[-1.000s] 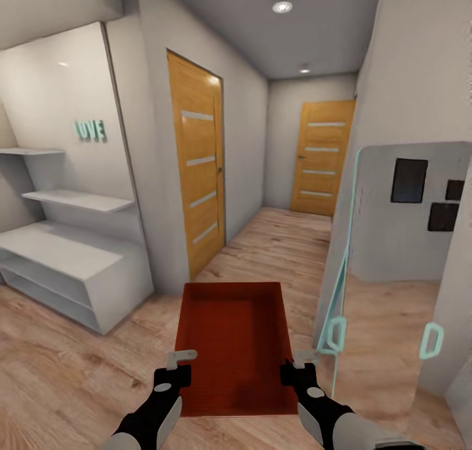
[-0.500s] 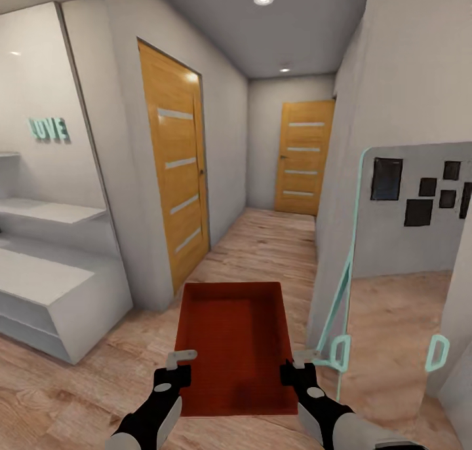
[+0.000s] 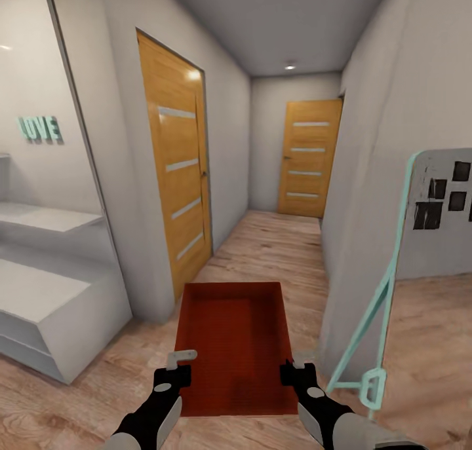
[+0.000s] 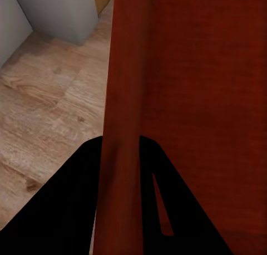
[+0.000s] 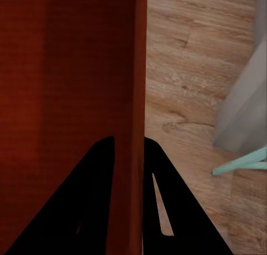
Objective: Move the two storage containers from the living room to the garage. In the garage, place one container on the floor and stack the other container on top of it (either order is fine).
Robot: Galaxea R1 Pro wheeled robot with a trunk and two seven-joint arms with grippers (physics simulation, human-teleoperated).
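Observation:
A red-orange storage container (image 3: 235, 345) hangs level in front of me above light wood plank flooring, held between both arms. My left gripper (image 3: 178, 366) is shut on its left wall (image 4: 119, 127), and the black fingers (image 4: 83, 171) straddle that thin wall in the left wrist view. On the opposite side my right gripper (image 3: 294, 366) is shut on the right wall (image 5: 136, 99), with one finger (image 5: 161, 177) on the outside. The box is lidless and nothing lies inside it.
A narrow hallway runs ahead to a wooden door (image 3: 308, 158) at its end. Another wooden door (image 3: 177, 175) stands close on the left wall. White shelving (image 3: 46, 286) sits at the left. A teal-framed mirror (image 3: 419, 266) leans against the right wall.
The camera has moved forward and turned toward the hallway, so the shelving and mirror have slid toward the picture's edges. The container and both grippers keep their places relative to me.

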